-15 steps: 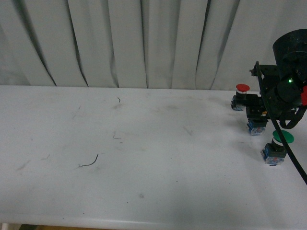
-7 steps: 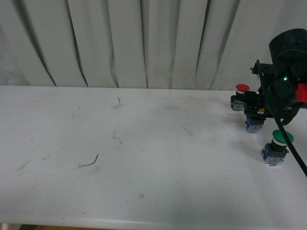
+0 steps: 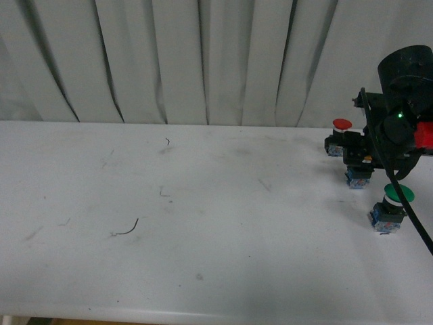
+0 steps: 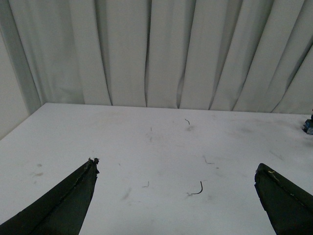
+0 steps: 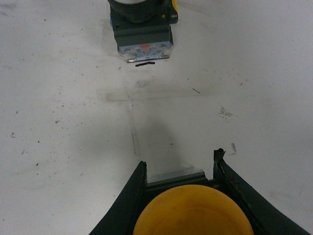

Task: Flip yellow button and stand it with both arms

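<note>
My right gripper (image 3: 359,167) is shut on the yellow button at the table's far right. In the front view only the button's blue-grey base (image 3: 359,179) shows under the black arm, close to the table. In the right wrist view the round yellow cap (image 5: 193,211) fills the space between my black fingers (image 5: 132,198), and the gripper (image 5: 180,161) points over the white table. My left gripper (image 4: 176,166) is open and empty above the table; it does not show in the front view.
A red-capped button (image 3: 342,124) stands just behind my right gripper. A green-capped button (image 3: 398,193) stands in front of it to the right. Another button's blue-grey base (image 5: 144,36) lies ahead in the right wrist view. A small black curl (image 3: 127,229) lies mid-left on the white table (image 3: 203,203).
My right arm has shifted slightly to the left with the yellow button held in it. The red and green buttons have not moved.
</note>
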`<state>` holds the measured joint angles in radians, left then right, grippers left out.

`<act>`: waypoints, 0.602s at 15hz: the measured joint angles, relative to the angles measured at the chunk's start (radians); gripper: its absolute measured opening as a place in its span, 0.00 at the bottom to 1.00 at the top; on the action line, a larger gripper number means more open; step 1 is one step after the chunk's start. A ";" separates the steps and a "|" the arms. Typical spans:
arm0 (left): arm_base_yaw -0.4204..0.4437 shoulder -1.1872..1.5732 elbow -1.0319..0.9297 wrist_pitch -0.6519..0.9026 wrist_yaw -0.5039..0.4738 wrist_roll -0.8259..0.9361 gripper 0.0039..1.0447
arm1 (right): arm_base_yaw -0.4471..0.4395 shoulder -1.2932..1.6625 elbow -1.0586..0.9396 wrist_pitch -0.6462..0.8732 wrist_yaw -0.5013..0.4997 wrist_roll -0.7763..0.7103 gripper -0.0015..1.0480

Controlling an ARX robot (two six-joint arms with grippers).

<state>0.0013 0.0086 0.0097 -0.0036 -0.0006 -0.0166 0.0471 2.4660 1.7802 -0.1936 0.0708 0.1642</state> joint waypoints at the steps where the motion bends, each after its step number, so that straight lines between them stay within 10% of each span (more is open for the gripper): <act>1: 0.000 0.000 0.000 0.000 0.000 0.000 0.94 | 0.000 0.002 0.000 0.002 0.000 0.000 0.34; 5: 0.000 0.000 0.000 0.000 0.000 0.000 0.94 | 0.000 0.002 -0.001 0.003 0.002 -0.001 0.37; 9: 0.000 0.000 0.000 0.000 0.000 0.000 0.94 | 0.000 0.002 -0.001 0.001 0.003 0.000 0.95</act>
<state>0.0013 0.0086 0.0097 -0.0036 -0.0006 -0.0166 0.0467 2.4676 1.7794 -0.1928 0.0734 0.1638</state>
